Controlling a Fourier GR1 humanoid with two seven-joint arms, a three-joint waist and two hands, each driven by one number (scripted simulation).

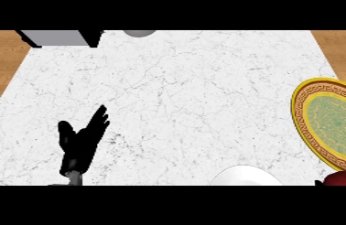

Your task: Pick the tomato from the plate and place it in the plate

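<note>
while one left hand [79, 139] rests released on the marble surface [175, 91], two round plates show: one gold-rimmed plate [323, 121], one white plate [245, 176].

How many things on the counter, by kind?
Plates: 2, the gold-rimmed green plate at the right edge and the white plate at the bottom edge
Tomato: 1, red, partly cut off at the bottom right corner
Box: 1, grey, at the top left
Round object: 1, grey, at the top edge
Total: 5
</note>
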